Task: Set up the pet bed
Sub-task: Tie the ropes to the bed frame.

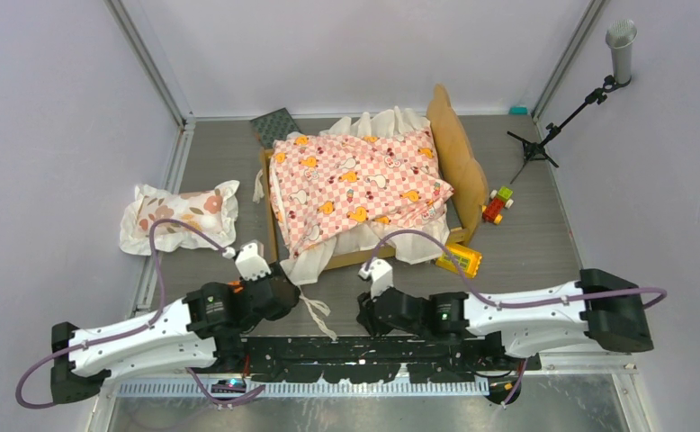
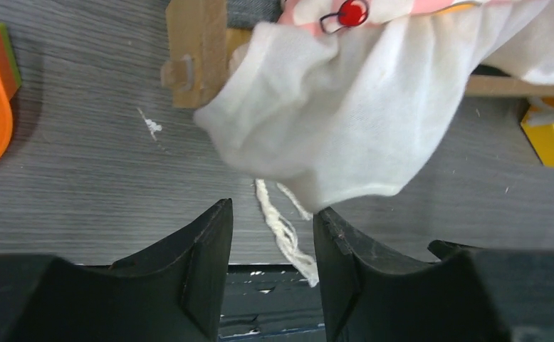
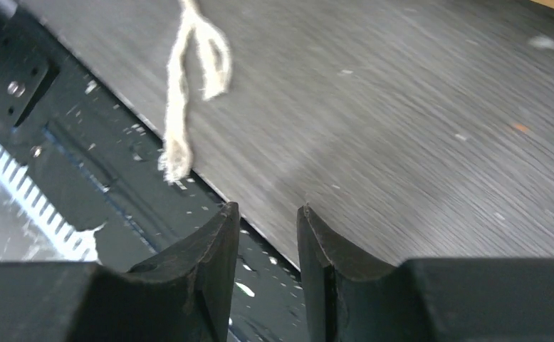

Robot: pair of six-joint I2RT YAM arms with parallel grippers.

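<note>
The pet bed [image 1: 462, 148] is a tan wooden frame in the middle of the table, its wavy headboard on the right. A pink-checkered sheet [image 1: 355, 184] with a white ruffle [image 2: 331, 121] covers it and spills over the near edge. In the left wrist view a wooden bed leg [image 2: 199, 50] shows beside the ruffle. My left gripper [image 2: 274, 208] is open just short of the ruffle, over a white string [image 2: 281, 231] lying on the table, gripping nothing. My right gripper [image 3: 267, 208] is open and empty at the table's near edge, right of the string's end [image 3: 181, 92].
A floral pillow [image 1: 180, 214] lies at the left. A yellow toy [image 1: 459, 259] and a red-green toy [image 1: 498, 205] sit right of the bed. A dark quilted panel [image 1: 274, 124] lies at the bed's far left corner. A microphone stand [image 1: 553, 126] is back right.
</note>
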